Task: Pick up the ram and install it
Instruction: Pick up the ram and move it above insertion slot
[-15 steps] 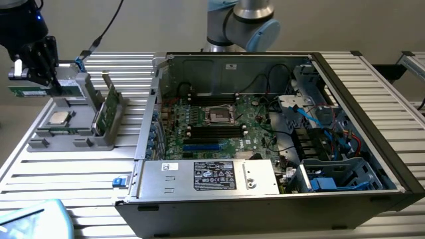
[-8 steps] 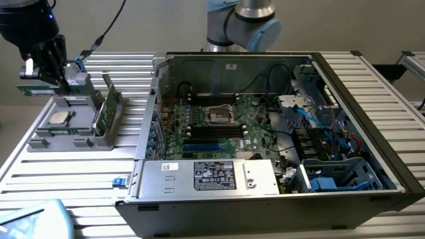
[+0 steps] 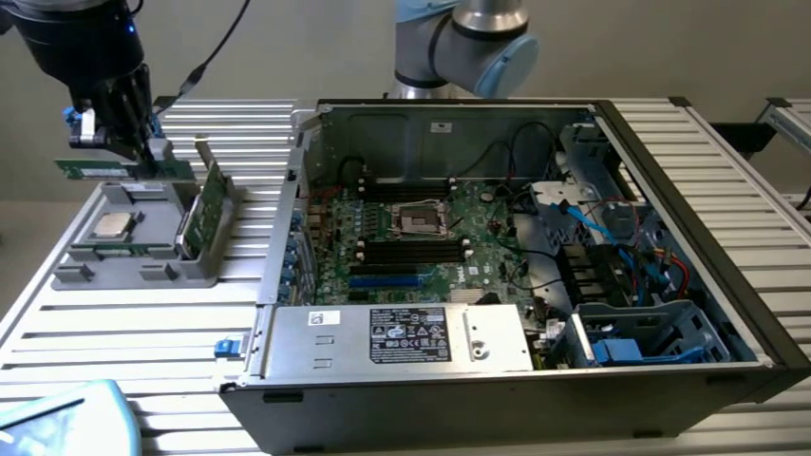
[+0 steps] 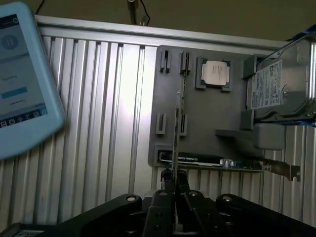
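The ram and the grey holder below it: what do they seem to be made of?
The ram: green circuit board, probably fibreglass laminate, matte, judging by its flat green face. The grey holder: apparently matte plastic, uniform grey with moulded slots; painted metal is possible.

A gray holder (image 3: 178, 268) with a processor (image 3: 114, 225) and, seemingly, an expansion card (image 3: 203, 214) sits beside the open computer case (image 3: 380, 142).

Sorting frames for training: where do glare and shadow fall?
Exterior view: even light on the ram and table, the case interior dimmer. Wrist view: glare on the table ribs, the screen washed pale, the gripper dark.
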You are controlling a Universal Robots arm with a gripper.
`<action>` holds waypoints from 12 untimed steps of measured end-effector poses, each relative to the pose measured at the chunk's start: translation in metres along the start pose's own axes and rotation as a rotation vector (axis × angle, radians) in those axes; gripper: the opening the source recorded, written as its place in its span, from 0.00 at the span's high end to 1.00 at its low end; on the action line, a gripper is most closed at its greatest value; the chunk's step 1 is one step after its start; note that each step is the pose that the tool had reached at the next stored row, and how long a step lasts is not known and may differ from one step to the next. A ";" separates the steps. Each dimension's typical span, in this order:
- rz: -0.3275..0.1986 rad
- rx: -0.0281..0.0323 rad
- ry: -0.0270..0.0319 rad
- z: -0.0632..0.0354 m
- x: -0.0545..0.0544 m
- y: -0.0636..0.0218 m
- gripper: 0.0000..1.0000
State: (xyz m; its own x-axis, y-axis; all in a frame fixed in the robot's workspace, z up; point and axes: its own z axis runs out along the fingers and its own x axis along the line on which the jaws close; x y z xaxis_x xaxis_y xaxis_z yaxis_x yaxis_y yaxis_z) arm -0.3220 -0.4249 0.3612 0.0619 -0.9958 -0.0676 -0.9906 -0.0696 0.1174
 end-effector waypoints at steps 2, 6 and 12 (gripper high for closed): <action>0.001 -0.0099 -0.0007 -0.0040 0.001 -0.0048 0.87; 0.002 -0.0331 -0.0020 -0.0098 0.003 -0.0136 0.87; 0.003 -0.0619 0.0046 -0.0178 0.004 -0.0275 0.87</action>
State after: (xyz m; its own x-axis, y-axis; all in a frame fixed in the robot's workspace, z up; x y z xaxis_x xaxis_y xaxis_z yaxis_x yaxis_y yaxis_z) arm -0.2923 -0.4280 0.3753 0.0593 -0.9963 -0.0625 -0.9814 -0.0696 0.1787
